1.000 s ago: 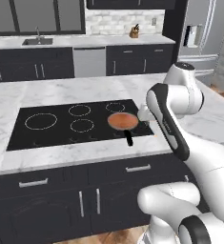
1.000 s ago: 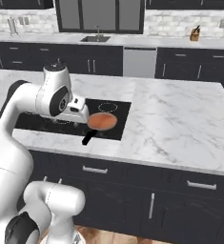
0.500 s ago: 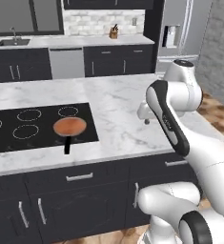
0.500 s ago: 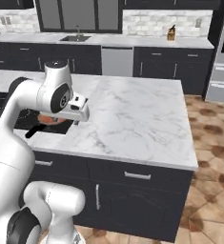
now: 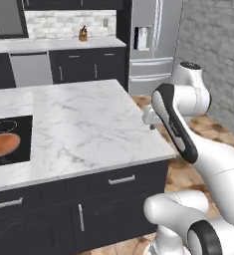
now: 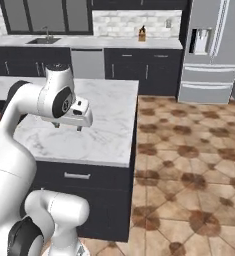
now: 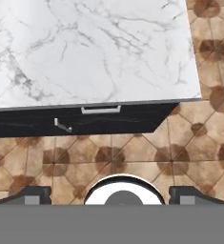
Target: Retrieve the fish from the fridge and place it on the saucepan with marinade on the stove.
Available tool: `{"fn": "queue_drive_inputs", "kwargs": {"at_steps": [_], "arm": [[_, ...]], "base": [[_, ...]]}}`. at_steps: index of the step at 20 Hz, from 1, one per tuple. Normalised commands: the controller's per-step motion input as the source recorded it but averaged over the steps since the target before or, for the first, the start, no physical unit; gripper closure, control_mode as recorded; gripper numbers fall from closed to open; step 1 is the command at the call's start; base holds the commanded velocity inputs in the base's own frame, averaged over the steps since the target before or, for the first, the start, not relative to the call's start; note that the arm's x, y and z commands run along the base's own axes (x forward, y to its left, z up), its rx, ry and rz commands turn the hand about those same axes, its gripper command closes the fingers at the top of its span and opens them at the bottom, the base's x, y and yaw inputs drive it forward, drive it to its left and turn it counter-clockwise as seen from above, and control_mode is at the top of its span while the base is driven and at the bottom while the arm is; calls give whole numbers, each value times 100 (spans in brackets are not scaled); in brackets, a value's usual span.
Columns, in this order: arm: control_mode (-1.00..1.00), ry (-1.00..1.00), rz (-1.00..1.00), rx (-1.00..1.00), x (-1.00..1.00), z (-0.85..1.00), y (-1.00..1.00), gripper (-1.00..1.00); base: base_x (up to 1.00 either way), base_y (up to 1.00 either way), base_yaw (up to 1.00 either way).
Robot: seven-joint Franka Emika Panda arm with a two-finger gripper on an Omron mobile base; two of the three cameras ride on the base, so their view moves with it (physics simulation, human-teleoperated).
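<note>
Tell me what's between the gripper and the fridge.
In the right base view, marble counter, then bare tiled floor lie between the gripper and the closed fridge.

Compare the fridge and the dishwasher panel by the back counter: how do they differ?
The fridge stands tall, floor to past the frame top; the dishwasher panel is short, tucked under the back counter. The fridge has a water dispenser, bar handles and two bottom drawers; the panel is one plain face. Both are grey steel and shut.
</note>
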Motion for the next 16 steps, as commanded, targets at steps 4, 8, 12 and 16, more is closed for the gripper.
{"fn": "queue_drive_inputs", "kwargs": {"at_steps": [4,8,12,16], "arm": [[100,0,0,0,0,0,0,-100],[100,0,0,0,0,0,0,-100],[100,0,0,0,0,0,0,-100],[100,0,0,0,0,0,0,-100]], "base": [[0,-100,-21],[0,-100,-16],[6,-100,-12],[38,-100,-6]]}}
